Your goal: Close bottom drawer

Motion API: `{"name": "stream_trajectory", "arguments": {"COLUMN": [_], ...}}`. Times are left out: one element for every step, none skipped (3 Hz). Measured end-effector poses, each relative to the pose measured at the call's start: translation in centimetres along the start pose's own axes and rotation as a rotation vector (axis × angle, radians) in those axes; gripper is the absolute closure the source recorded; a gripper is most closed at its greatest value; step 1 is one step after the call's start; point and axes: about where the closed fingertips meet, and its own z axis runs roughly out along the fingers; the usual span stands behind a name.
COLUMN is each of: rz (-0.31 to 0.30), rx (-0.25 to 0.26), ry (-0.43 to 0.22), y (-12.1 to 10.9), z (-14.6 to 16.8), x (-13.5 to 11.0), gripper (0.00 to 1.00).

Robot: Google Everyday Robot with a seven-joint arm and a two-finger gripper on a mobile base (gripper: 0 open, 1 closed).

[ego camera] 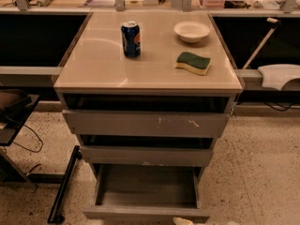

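Gaping bottom drawer [146, 192], gripper [186, 221] just before its front.

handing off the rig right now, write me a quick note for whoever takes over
Gripper: only a pale tip shows at the bottom edge of the view, just in front of the bottom drawer.
The bottom drawer is pulled far out, with its inside showing.
Done: nothing yet; the drawer is not closed.
Left: bring the gripper against the drawer's front and push it fully in.
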Motion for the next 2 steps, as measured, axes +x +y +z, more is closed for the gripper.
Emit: {"name": "stream_trajectory", "arguments": {"rz": [-0.032,-0.032], "rx": [0.058,0.058], "ry": [-0.008,-0.008], "y": [-2.48,-2.48], "z": [-1.82,-1.82], "x": [-1.19,-1.19], "gripper": [0.00,0.00]}}
